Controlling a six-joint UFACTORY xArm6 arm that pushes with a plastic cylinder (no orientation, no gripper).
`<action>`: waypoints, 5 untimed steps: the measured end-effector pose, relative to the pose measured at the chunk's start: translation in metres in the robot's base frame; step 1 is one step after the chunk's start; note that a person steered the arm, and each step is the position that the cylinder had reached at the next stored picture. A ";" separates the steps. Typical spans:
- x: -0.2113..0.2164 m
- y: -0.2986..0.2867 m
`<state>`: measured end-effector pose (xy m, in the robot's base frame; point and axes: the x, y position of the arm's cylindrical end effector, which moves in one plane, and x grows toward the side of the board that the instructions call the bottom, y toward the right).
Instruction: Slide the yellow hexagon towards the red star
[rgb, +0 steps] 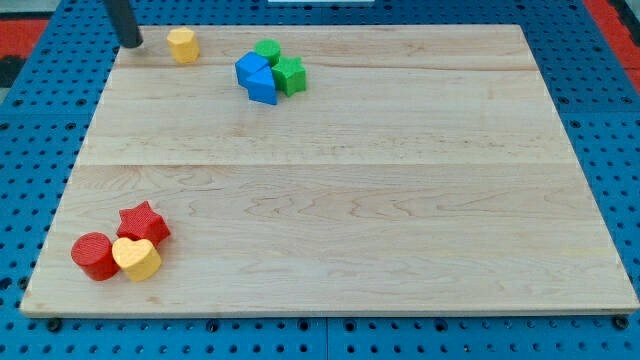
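The yellow hexagon (182, 45) lies near the board's top-left corner. The red star (143, 222) lies far below it, near the bottom-left corner, touching a red cylinder (94, 256) and a yellow heart (137, 259). My tip (131, 43) rests at the top-left edge of the board, a short way to the left of the yellow hexagon and apart from it.
A cluster sits right of the hexagon at the top: a blue block (251, 69) and a blue wedge (264, 89), a green block (267, 50) and a green star (289, 75). The wooden board (350, 200) lies on a blue pegboard surface.
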<state>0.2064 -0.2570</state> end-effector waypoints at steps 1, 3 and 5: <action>-0.014 0.051; 0.139 0.062; 0.177 0.071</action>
